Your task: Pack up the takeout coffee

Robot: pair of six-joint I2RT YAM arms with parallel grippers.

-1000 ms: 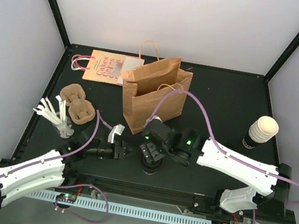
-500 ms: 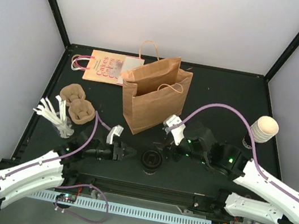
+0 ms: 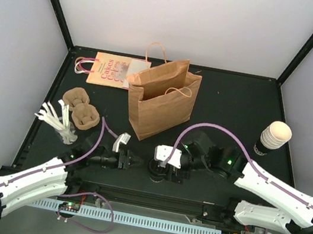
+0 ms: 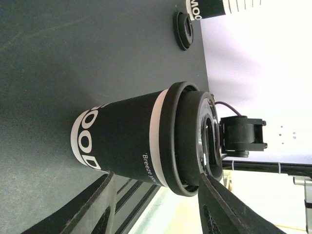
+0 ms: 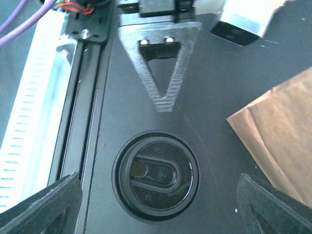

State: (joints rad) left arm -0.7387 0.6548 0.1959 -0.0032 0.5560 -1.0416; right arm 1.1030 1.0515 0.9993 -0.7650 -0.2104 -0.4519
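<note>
Near the front edge of the surface (image 3: pixel 231 99), just ahead of the brown paper bag (image 3: pixel 159 99), I have the takeout coffee (image 3: pixel 157 169) standing upright. From my left wrist camera the cup reads as dark, with white bands and lettering, under a round black lid.

My right claw (image 3: pixel 167 168) hangs directly over the cup. Its wrist camera looks straight down on the lid, with one finger (image 5: pixel 46 204) out to either side of it. The jaws stand wide apart and have hold of nothing.

My left claw (image 3: pixel 132 161) sits just beside the cup on the left, pointing at it. It is rolled on its side, so one finger (image 4: pixel 97 207) is down by the cup's base and the other up by the lid. It is roughly half open and grips nothing. From above I see a small gap between its tips and the cup.

The bag stands upright with its mouth open. A flat printed bag (image 3: pixel 111 70) lies at the back left, the pulp cup trays (image 3: pixel 82 109) are on the left, and a stack of cups (image 3: pixel 273 138) stands well apart at the right.
</note>
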